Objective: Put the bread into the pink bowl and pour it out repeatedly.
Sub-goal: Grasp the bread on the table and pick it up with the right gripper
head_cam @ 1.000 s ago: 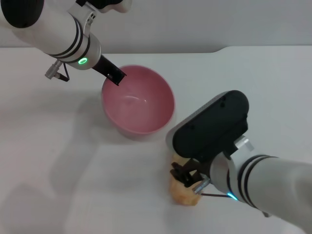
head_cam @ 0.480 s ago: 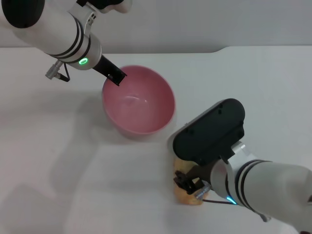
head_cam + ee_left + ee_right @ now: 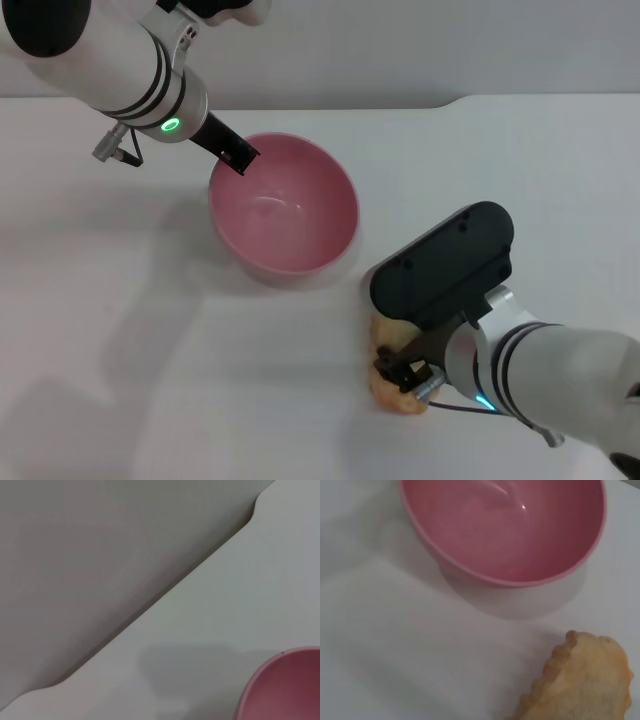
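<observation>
The pink bowl (image 3: 283, 205) stands upright with nothing in it, left of the table's centre; the right wrist view shows its smooth inside (image 3: 510, 525). My left gripper (image 3: 236, 155) is at the bowl's far left rim, shut on it, one black finger lying over the edge. The bread (image 3: 396, 398) lies on the table in front of the bowl and to its right, mostly hidden under my right wrist. Its ridged edge shows in the right wrist view (image 3: 585, 680). My right gripper (image 3: 405, 375) is down on the bread, its fingers still part open around it.
The white table (image 3: 120, 330) runs to a back edge with a step (image 3: 455, 100) at the far right. Open surface lies left of and in front of the bowl. A corner of the bowl's rim (image 3: 285, 685) shows in the left wrist view.
My right gripper has moved to the right and a little nearer, and the bread has shifted right with it. The left arm and the bowl have stayed still.
</observation>
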{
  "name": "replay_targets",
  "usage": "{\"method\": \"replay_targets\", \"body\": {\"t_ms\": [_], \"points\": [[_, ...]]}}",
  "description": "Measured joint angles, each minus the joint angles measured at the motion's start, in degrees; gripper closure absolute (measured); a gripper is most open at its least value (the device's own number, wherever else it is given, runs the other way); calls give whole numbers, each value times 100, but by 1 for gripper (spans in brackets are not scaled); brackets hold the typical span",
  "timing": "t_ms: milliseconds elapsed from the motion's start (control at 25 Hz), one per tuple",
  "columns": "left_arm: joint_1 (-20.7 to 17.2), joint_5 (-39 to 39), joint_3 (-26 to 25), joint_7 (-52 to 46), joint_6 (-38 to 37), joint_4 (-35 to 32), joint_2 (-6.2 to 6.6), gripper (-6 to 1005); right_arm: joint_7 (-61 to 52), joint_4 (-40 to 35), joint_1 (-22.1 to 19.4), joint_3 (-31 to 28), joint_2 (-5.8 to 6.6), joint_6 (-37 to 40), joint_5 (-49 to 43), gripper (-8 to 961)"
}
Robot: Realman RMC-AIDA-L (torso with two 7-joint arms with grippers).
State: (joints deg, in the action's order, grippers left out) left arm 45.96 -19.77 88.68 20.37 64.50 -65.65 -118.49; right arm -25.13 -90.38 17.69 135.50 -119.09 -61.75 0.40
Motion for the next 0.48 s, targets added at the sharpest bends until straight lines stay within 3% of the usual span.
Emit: {"method": "replay_targets", "body": {"t_ms": [440,480], "points": [[-14,0,0,2,-4,-1,2,956,84,271,196,138,4,-112,-3,468],[-16,0,0,2,-4,-1,2,956,92,284,203,134,4,-116,7,505]]}}
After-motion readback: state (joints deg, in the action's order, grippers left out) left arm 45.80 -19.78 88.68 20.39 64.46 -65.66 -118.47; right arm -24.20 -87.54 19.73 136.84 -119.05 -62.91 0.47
